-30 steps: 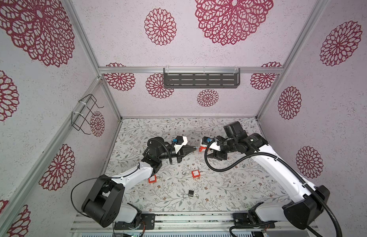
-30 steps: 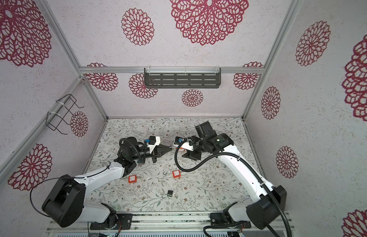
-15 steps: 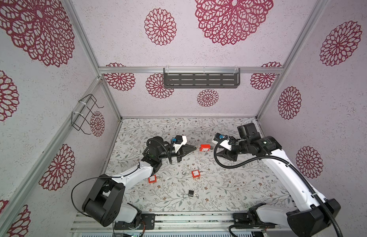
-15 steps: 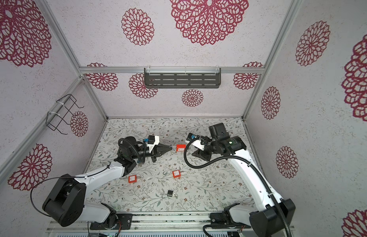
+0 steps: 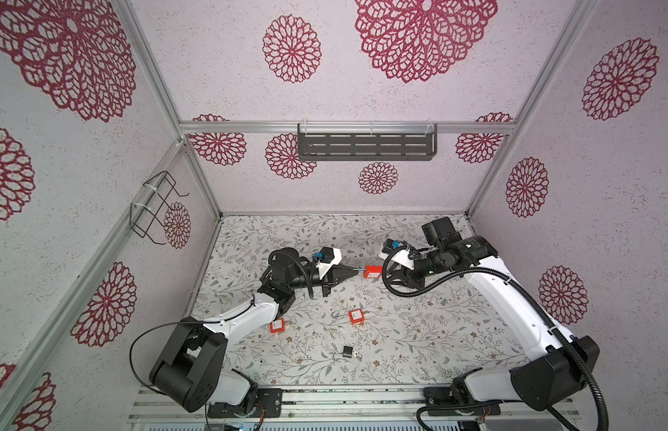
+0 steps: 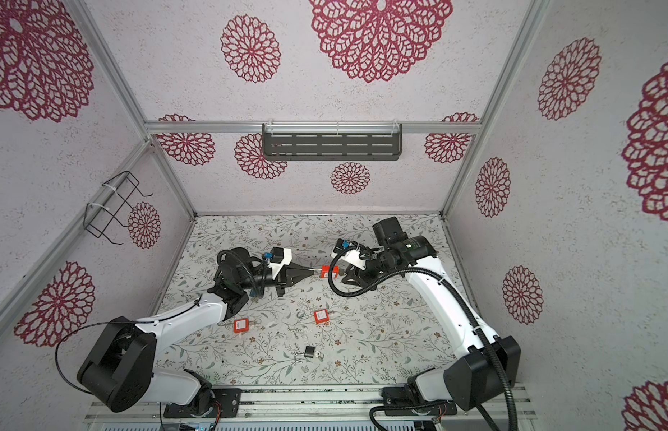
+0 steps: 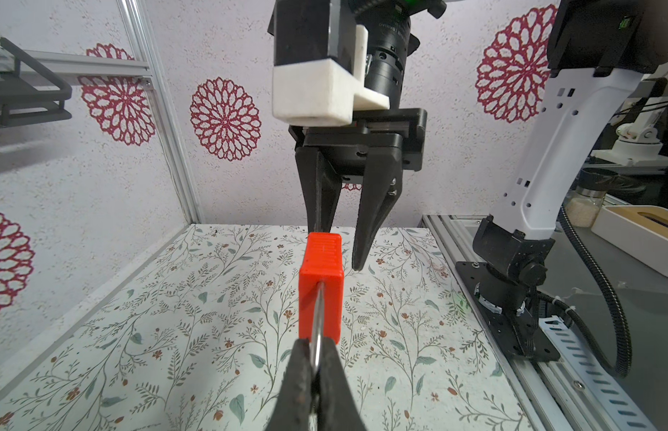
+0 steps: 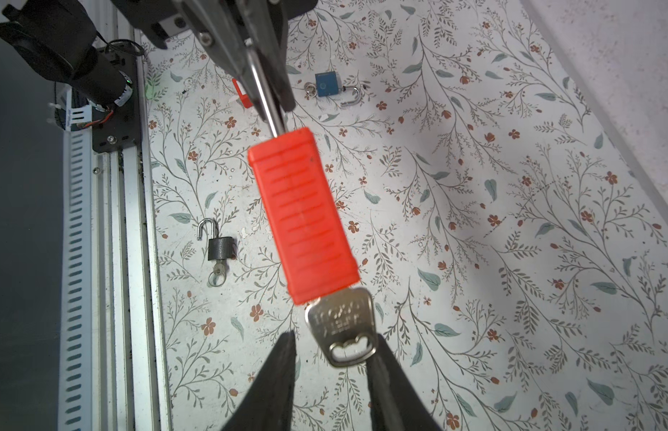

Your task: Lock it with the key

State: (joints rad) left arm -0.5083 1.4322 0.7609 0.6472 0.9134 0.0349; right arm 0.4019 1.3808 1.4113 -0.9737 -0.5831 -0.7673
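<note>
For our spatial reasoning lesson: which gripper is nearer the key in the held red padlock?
Right. The right gripper straddles the head of the key, jaws apart. The left gripper pinches the shackle at the far end of the red padlock, its body between them.

Red padlock (image 8: 304, 216): body of matt red plastic, ribbed on its narrow face.
Shackle (image 7: 317, 317): bare polished metal.
Key (image 8: 341, 328): silvery metal, stamped, glossy.
Right gripper (image 8: 332, 336): matt black plastic.
Camera mount (image 7: 313, 93): white plastic, grainy.
Small black padlock (image 8: 222, 248): dull dark body, shiny metal shackle.
Table cover (image 8: 511, 224): matt floral-printed sheet.
Wall (image 7: 250, 194): rough, stippled.
Frame rail (image 8: 112, 261): silvery metal, satin finish.
</note>
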